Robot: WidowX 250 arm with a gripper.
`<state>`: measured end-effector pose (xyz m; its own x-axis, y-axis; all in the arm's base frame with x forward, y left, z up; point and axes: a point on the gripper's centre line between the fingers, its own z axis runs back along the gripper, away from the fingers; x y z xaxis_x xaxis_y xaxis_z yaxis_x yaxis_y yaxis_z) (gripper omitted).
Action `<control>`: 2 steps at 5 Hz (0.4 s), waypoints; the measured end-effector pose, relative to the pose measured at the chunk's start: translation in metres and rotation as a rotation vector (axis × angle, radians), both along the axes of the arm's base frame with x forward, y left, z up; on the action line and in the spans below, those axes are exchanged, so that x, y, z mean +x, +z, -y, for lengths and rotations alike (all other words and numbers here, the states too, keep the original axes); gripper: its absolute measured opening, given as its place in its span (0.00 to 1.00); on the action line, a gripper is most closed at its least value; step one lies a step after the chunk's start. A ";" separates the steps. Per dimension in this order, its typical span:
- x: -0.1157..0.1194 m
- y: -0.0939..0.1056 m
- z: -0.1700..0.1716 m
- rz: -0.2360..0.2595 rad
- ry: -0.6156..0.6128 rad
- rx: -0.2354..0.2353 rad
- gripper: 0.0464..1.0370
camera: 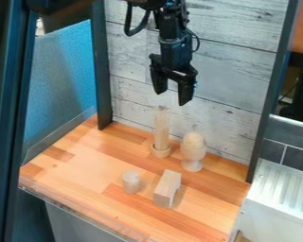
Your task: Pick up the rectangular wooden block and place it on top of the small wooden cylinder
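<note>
The black gripper (173,97) hangs open above the back of the wooden work surface, with nothing between its fingers. Below it and slightly left stands a tall pale wooden cylinder (161,130), its foot in a low round wooden ring (160,151). To the right of that is a wooden goblet-like cup (192,155) with a rounded light wooden piece (194,140) in its top. Nearer the front lie a rectangular wooden block (167,188) and, to its left, a short pale cylinder (131,182). The gripper touches none of them.
A whitewashed plank wall (233,90) stands behind the wooden surface (84,163). Dark upright posts (102,66) frame it left and right. A blue panel (62,75) is at the left, and a white ribbed unit (277,203) adjoins the right edge.
</note>
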<state>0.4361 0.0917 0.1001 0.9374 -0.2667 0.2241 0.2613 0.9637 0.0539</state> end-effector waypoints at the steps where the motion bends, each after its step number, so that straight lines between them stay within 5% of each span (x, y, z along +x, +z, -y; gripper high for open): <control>1: -0.003 -0.020 0.001 -0.047 -0.001 -0.012 0.96; 2: -0.014 -0.035 0.004 -0.092 -0.020 -0.025 0.96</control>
